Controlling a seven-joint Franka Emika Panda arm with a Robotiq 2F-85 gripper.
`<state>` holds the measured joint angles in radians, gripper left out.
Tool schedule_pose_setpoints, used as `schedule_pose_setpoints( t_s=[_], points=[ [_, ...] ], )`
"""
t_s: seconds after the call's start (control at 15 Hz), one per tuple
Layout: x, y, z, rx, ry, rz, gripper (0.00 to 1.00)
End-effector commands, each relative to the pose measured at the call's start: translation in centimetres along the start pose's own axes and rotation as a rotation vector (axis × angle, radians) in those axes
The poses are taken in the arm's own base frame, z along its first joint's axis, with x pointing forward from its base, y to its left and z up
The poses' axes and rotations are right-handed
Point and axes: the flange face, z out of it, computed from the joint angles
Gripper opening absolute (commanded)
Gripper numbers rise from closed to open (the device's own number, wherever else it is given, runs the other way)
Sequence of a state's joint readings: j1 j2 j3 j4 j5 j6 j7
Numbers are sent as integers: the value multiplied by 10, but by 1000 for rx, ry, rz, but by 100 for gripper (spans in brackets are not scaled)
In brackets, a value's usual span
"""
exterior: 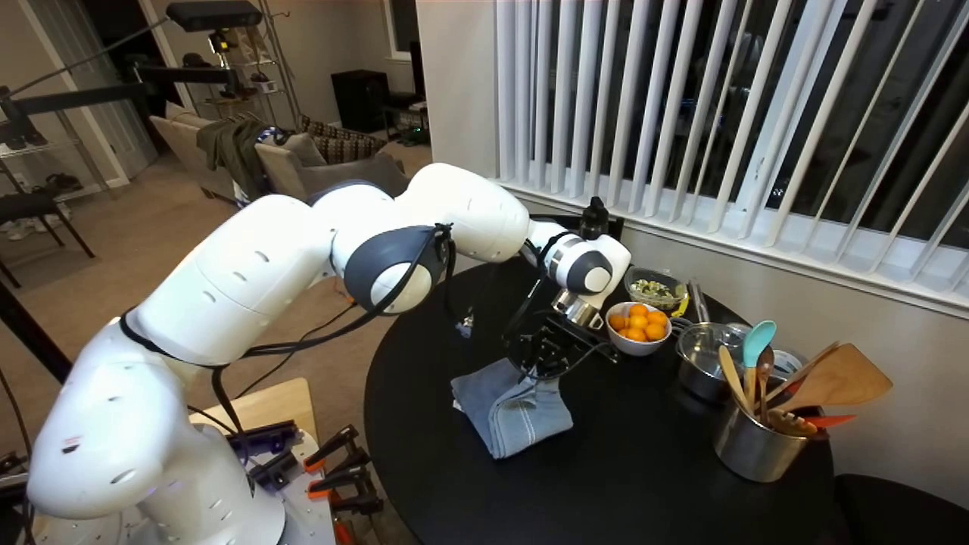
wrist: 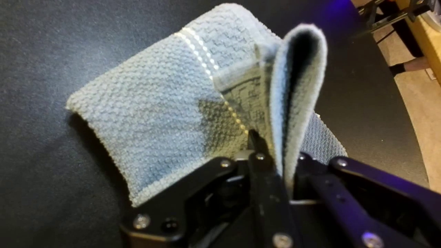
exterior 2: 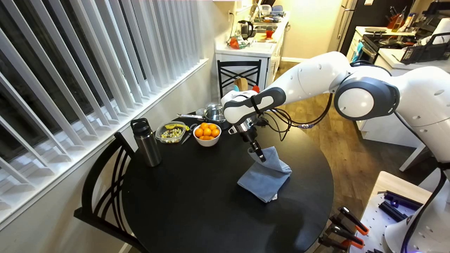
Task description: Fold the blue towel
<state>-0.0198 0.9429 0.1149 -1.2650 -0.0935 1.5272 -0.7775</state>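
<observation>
1. While the blue towel (exterior 2: pixel 265 179) rests on the black table (exterior 2: pixel 193 207) in both exterior views, part flat and part raised, we judge the step in hand to be folding it over on itself. At left in the wrist view, the cloth spreads fairly smooth; we should leave that part undisturbed.
2. Next to the right, pale stitched lines (wrist: pixel 198 57) cross the towel. We can steer by them to keep the crease square.
3. Right of these, a loop of cloth (wrist: pixel 305 100) stands up between the fingers (wrist: pixel 267 193). We read the gripper (wrist: pixel 285 172) as pinching the loop's base, though its tips are partly hidden. We want that pinch steady: soft cloth like this will likely trail and sag.
4. Past the loop, a darker stretch of cloth (wrist: pixel 325 142) shows to the right. We should lift only enough to avoid dragging it, moving low and slow.
5. At far right the table edge (wrist: pixel 399 106) curves by. We do best to lay the loop inward, touch it down on the cloth beneath, and only then let go, backing the fingers out straight.
</observation>
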Motion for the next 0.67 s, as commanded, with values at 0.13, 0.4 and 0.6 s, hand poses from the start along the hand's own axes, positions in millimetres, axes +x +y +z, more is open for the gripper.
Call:
schedule_pose_setpoints(
  t_s=[0.13, 0.4, 0.6],
  points=[
    [-4, -44, -23, -133, 110, 138, 2],
    [3, -93, -27, -229, 161, 313, 2],
    [4, -128, 0, -209, 62, 338, 2]
  ],
)
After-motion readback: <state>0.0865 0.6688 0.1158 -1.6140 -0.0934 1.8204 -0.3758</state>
